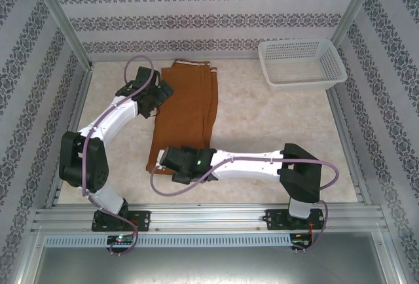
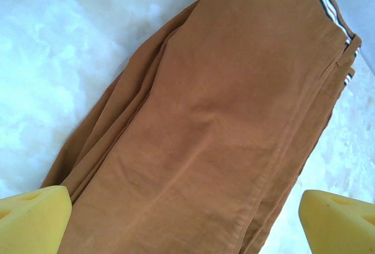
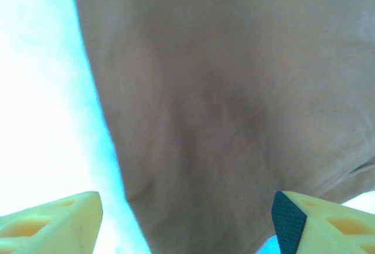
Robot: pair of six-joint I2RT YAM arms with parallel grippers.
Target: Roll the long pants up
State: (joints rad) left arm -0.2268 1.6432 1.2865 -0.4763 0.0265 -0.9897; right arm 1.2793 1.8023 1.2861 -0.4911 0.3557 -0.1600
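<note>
- Nearest us in the overhead view, the left arm (image 1: 108, 117) and right arm (image 1: 252, 163), both white, are bolted to a metal rail (image 1: 209, 213) at the desk's near edge. The left arm reaches toward the far side; the right arm lies crosswise, pointing left.
- Desk (image 1: 275, 127): a pale, marbled surface that carries the items below.
- Long pants (image 1: 186, 110): we see rust-brown cloth folded lengthwise into a narrow strip, lying flat on the desk left of centre and running from the far edge toward the rail. The same cloth appears in the left wrist view (image 2: 222, 119) and the right wrist view (image 3: 234, 90).
- Basket (image 1: 301, 85): white plastic mesh in the far right corner, well apart from the long pants.
- Left hand (image 1: 160, 91): at the strip's left edge, toward its far end. In its own view (image 2: 186, 225) the jaws stand wide and released, grasping nothing, with the cloth spanning the gap.
- Right hand (image 1: 167, 161): over the strip's near end. In its own view (image 3: 187, 227) it is likewise released, with cloth between the jaws; we cannot tell whether it touches the fabric.
- Fingertips: yellow foam pads on the left (image 2: 32, 222) and on the right (image 3: 328, 227), the latter with a dark face.
- Striped band (image 1: 193, 65): a pale trim with thin stripes at the far end of the long pants, also seen from the left wrist (image 2: 328, 2).
</note>
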